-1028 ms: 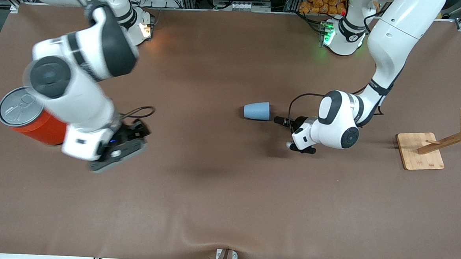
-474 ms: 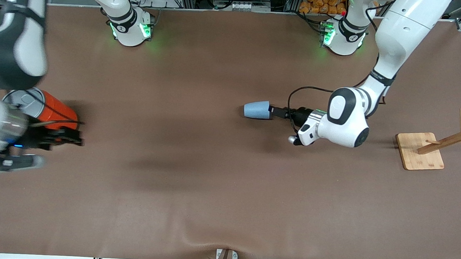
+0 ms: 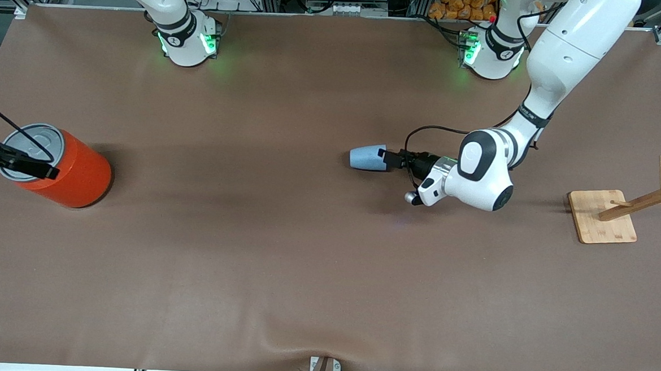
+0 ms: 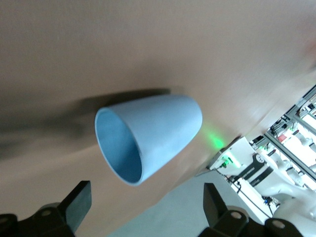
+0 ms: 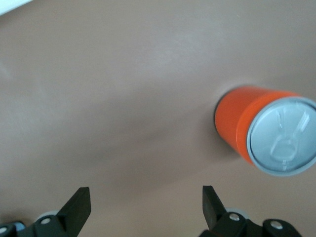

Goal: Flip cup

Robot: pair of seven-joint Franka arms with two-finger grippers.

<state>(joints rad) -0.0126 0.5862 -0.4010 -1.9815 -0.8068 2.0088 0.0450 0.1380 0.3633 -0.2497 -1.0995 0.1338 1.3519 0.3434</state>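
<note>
The cup [image 3: 367, 158] is a small light-blue tumbler lying on its side near the middle of the brown table. Its mouth points toward the left arm's end. My left gripper [image 3: 387, 158] is low at that mouth, open, with its fingertips level with the rim and not touching it. The left wrist view looks into the cup [image 4: 148, 138], just ahead of the left gripper [image 4: 145, 207]. My right gripper [image 5: 145, 205] is open and empty over bare table beside the orange can [image 5: 269, 133], at the right arm's end.
The large orange can [image 3: 63, 166] with a grey pull-tab lid stands upright at the right arm's end. A wooden peg rack on a square base [image 3: 603, 217] sits at the left arm's end.
The right arm has swung away toward its end of the table, mostly out of the front view, uncovering the can. The left gripper has moved in to the cup's mouth.
</note>
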